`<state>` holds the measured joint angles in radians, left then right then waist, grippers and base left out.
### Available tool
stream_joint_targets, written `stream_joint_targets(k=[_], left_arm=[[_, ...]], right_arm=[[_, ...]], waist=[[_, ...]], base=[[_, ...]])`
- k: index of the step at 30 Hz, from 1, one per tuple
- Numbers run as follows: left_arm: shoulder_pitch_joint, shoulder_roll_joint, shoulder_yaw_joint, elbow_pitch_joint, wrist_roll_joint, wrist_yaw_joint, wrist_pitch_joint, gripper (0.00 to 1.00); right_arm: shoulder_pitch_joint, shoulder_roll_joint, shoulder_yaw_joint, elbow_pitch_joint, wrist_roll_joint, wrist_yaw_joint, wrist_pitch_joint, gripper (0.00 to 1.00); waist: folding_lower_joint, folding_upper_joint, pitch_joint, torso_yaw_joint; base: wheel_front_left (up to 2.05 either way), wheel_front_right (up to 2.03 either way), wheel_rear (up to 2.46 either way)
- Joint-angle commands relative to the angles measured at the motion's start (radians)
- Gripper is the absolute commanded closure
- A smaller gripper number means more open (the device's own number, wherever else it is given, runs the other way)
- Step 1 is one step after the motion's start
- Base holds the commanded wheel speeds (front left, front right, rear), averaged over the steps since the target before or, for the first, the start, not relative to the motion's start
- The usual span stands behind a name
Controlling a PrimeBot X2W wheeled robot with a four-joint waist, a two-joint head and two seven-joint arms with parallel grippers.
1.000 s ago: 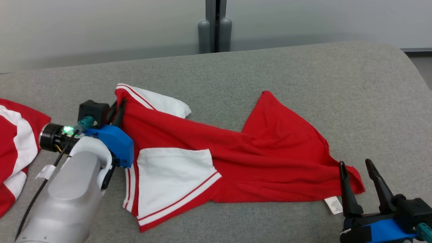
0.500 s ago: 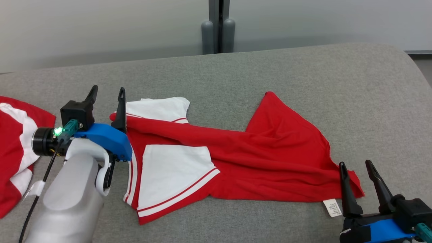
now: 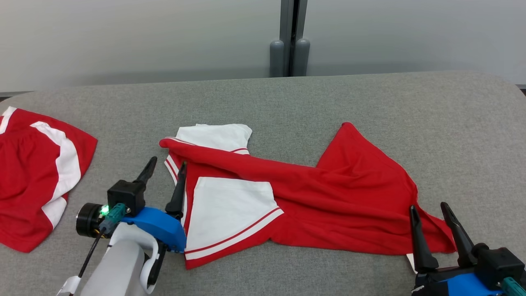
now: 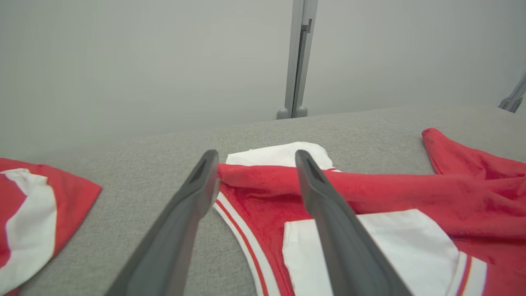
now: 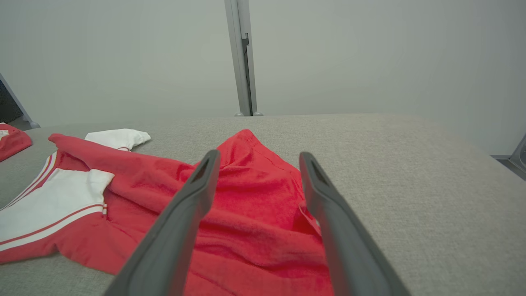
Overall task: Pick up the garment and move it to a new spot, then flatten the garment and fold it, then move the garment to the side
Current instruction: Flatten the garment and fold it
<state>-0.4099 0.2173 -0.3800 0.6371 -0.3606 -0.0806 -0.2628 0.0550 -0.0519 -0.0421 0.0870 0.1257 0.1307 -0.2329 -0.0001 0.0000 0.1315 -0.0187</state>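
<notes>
**Head view:** a crumpled red-and-white soft knit garment [image 3: 328, 193] lies at the centre of the grey fabric tabletop [image 3: 370, 102]. The left gripper [image 3: 167, 162] at 8 o'clock and the right gripper [image 3: 428, 206] at 4 o'clock are both spread wide and empty.

**Left wrist view:** adds the striped sleeve edge, close ahead of the fingertips.

**Right wrist view:** adds the red hem corner.

The cloth is probably light and limp, so pinch it at these edges.

Side garment [image 3: 24, 181] partly off-frame
</notes>
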Motion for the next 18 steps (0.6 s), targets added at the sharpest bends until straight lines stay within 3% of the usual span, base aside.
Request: stream_joint_targets(k=[1, 18], left_arm=[[0.004, 0.0, -0.005, 0.005, 0.001, -0.003, -0.003, 0.0], [-0.114, -0.03, -0.106, 0.276, -0.012, -0.048, 0.0, 0.0]], right_arm=[[0.007, 0.0, 0.0, 0.0, 0.006, 0.0, 0.001, 0.0], [-0.032, -0.006, 0.021, 0.01, 0.013, 0.0, -0.004, 0.0]], waist=[[0.0001, 0.0, 0.002, 0.0], [0.0001, 0.0, 0.072, -0.077]], base=[[0.0, 0.0, 0.0], [0.0, 0.0, 0.0]])
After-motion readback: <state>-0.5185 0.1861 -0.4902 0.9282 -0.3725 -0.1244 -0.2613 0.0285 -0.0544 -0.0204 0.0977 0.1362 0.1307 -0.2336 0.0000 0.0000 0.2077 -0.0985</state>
